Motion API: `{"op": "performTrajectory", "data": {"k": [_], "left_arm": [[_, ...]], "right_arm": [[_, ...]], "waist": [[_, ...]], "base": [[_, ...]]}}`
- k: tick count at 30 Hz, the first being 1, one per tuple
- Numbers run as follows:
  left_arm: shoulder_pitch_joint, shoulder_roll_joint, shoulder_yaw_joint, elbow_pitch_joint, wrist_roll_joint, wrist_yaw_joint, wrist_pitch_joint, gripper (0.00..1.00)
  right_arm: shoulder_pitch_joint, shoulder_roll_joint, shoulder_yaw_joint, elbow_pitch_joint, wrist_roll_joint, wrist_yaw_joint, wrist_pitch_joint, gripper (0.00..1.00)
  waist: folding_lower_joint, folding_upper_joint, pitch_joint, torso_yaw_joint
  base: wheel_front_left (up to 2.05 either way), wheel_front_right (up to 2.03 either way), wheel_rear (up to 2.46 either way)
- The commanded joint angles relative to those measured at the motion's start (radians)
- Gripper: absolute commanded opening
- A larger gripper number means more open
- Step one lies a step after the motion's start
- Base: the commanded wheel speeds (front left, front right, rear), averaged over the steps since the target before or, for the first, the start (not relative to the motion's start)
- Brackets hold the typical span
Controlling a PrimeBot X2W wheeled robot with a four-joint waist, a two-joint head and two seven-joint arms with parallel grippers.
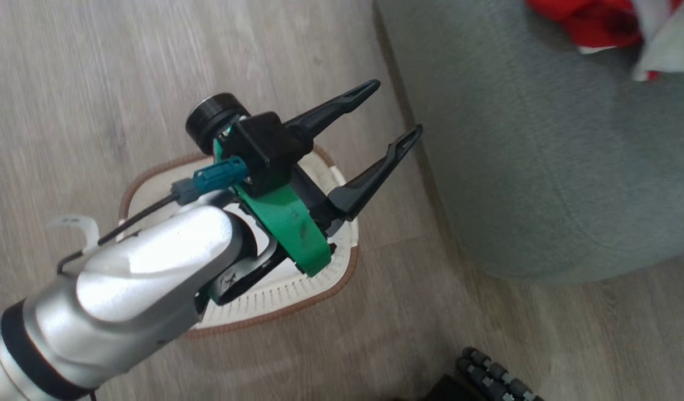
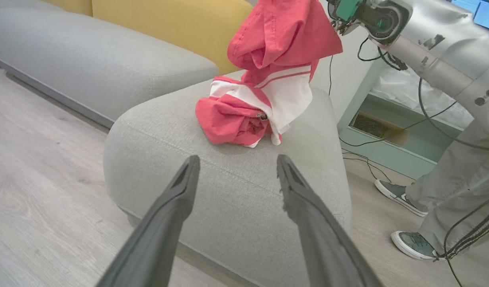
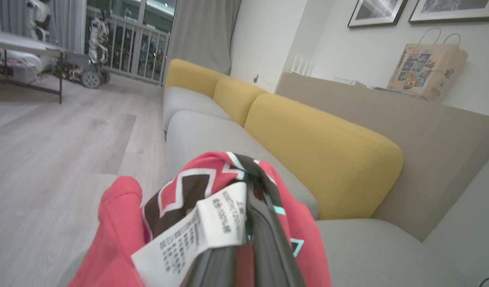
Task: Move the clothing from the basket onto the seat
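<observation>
My left gripper is open and holds nothing, hanging above the cream basket on the floor. My arm hides most of the basket, and no cloth shows in the part I see. The grey-green seat stands to the right with red and white clothing on its far part. In the left wrist view my left gripper points at the seat, where a crumpled red and white garment lies. A second red garment hangs above it. My right gripper is shut on that red garment, beside its white care label.
A person's legs and grey shoes stand right of the seat, by cables and a pale green shelf unit. A long grey sofa with yellow back cushions runs behind the seat. Wooden floor surrounds the basket.
</observation>
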Motion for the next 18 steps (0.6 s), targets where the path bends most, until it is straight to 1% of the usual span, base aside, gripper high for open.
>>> {"op": "performTrajectory", "data": {"k": [1,3,7,8,11,14,16,18], "left_arm": [[-0.051,0.021,0.043,-0.038,0.012,-0.008,0.0,1.0],[-0.055,0.022,0.043,-0.036,0.014,-0.011,-0.002,1.0],[-0.058,0.022,0.044,-0.03,0.016,-0.018,-0.014,1.0],[-0.058,0.022,0.044,-0.03,0.016,-0.018,-0.014,1.0],[-0.058,0.022,0.046,-0.022,0.015,-0.021,-0.023,1.0],[-0.058,0.02,0.047,-0.014,0.013,-0.025,-0.031,1.0],[-0.056,0.017,0.046,-0.008,0.011,-0.027,-0.036,1.0],[-0.052,0.014,0.045,-0.001,0.009,-0.029,-0.041,1.0]], "right_arm": [[-0.051,-0.051,-0.014,0.016,-0.033,0.0,0.016,0.0],[-0.079,-0.069,-0.019,0.071,-0.062,0.0,0.035,0.0],[-0.106,-0.099,-0.004,0.184,-0.106,0.0,0.112,0.0],[-0.106,-0.099,-0.004,0.184,-0.106,0.0,0.112,0.0],[-0.108,-0.112,0.017,0.243,-0.13,0.0,0.162,0.0],[-0.107,-0.107,0.022,0.3,-0.151,0.0,0.247,0.0],[-0.104,-0.098,0.028,0.338,-0.158,0.0,0.324,0.0],[-0.101,-0.088,0.031,0.363,-0.15,0.0,0.389,0.0]], "waist": [[-0.0002,0.0,0.073,0.058],[-0.0002,0.0,0.093,0.075],[-0.0002,0.0,0.116,0.109],[-0.0002,0.0,0.116,0.109],[-0.0002,0.0,0.122,0.129],[-0.0002,0.0,0.122,0.146],[-0.0002,0.0,0.117,0.153],[-0.0002,0.0,0.109,0.159]], "base": [[0.0,0.0,0.0],[0.0,0.0,0.0],[0.0,0.0,0.0],[0.0,0.0,0.0],[0.0,0.0,0.0],[0.0,0.0,0.0],[0.0,0.0,0.0],[0.0,0.0,0.0]]}}
